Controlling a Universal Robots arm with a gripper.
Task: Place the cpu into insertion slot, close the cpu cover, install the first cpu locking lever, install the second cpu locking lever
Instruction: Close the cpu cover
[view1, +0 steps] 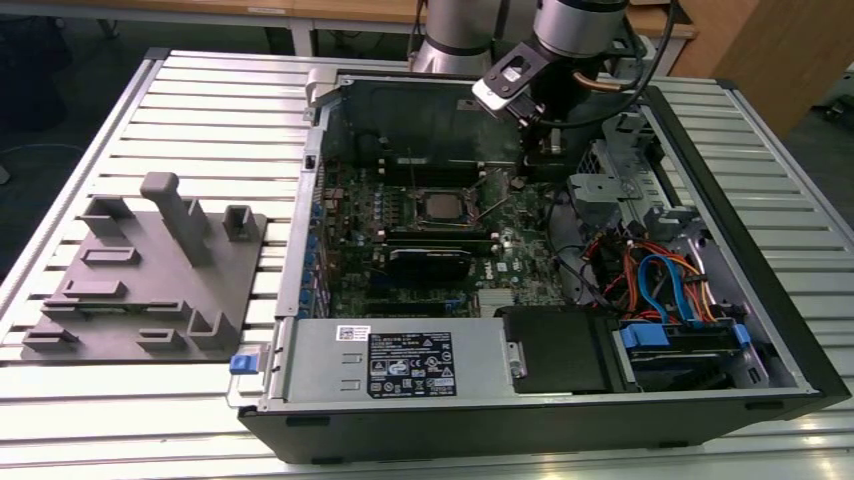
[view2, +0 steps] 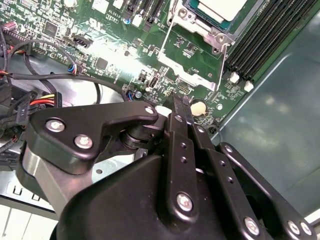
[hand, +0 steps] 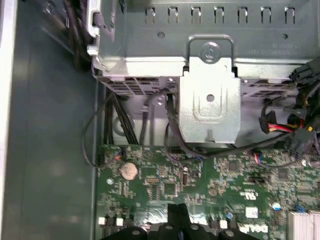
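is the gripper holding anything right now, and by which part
Nothing: the gripper is shut, fingers together and empty; the cpu lies in the insertion slot.

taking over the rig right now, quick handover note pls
The gripper: shut, nothing held, hanging above the board corner near the coin battery, apart from the socket.
Things: the cpu lies in the insertion slot; the cpu cover still stands open beside it.
Done: cpu placed, cover not yet closed.
Left: closing the cpu cover, then the locking levers; I cannot tell whether either is latched, so check both.
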